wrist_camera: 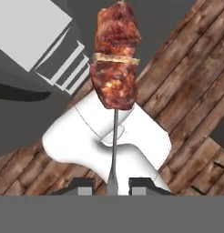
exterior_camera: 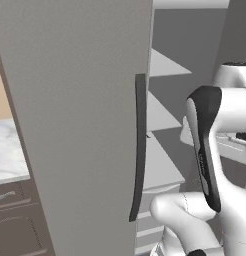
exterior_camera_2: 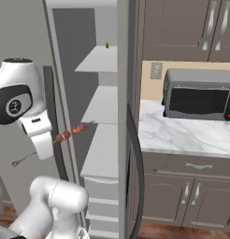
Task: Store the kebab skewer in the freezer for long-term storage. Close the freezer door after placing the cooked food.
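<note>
My gripper [wrist_camera: 113, 186] is shut on the thin metal shaft of the kebab skewer [wrist_camera: 114, 59], whose reddish-brown meat chunks stick out ahead of the fingertips. In the right base view the kebab skewer [exterior_camera_2: 65, 136] lies slanted in the gripper [exterior_camera_2: 47, 149], ring end low at the left, meat end toward the freezer [exterior_camera_2: 104, 105]. The meat is near the front edge of a middle white shelf; I cannot tell whether it is over it. The freezer door [exterior_camera: 80, 125] stands open, its long dark handle [exterior_camera: 139, 150] beside the white shelves [exterior_camera: 162, 167].
A small green item [exterior_camera_2: 106, 45] sits on the top shelf. White drawers [exterior_camera_2: 104, 205] fill the compartment's bottom. The other grey door's edge [exterior_camera_2: 122, 116] borders the opening on the right. Beyond it a marble counter [exterior_camera_2: 182, 135] carries a toaster oven. The floor is wood planks [wrist_camera: 186, 91].
</note>
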Tool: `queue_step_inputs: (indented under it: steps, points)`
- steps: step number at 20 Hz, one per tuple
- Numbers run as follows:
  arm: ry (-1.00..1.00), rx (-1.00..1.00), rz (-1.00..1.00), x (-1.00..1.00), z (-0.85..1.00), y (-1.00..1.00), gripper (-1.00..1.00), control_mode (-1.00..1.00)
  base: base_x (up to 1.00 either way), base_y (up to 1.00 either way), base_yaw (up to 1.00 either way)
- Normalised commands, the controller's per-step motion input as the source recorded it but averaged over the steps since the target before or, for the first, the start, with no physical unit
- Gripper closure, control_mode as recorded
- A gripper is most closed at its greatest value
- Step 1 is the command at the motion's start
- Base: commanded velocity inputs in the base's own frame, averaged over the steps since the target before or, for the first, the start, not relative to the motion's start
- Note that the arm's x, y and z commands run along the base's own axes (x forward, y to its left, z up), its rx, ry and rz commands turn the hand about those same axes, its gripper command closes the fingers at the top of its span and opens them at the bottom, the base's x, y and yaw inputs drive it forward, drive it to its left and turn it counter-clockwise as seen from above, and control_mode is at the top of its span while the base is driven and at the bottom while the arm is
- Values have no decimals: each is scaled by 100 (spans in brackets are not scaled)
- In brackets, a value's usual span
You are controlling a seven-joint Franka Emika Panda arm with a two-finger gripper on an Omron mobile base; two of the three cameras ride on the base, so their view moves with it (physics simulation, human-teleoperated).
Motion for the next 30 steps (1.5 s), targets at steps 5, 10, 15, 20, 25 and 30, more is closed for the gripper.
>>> queue_step_inputs:
  steps: [5, 10, 15, 20, 25, 30]
  points:
    - [-3, -18, 41, 28, -19, -43, 100, -100, 0, 0, 0]
    - [-5, -1, 38, 42, -23, -44, 100, -100, 0, 0, 0]
    - [-15, 2, 8, 38, -37, -2, 100, -100, 0, 0, 0]
    - [-11, 0, 4, 32, -10, 9, 100, -100, 0, 0, 0]
    - [-6, 4, 3, 50, -20, 0, 100, -100, 0, 0, 0]
    - [-3, 11, 2, 67, -2, 0, 100, -100, 0, 0, 0]
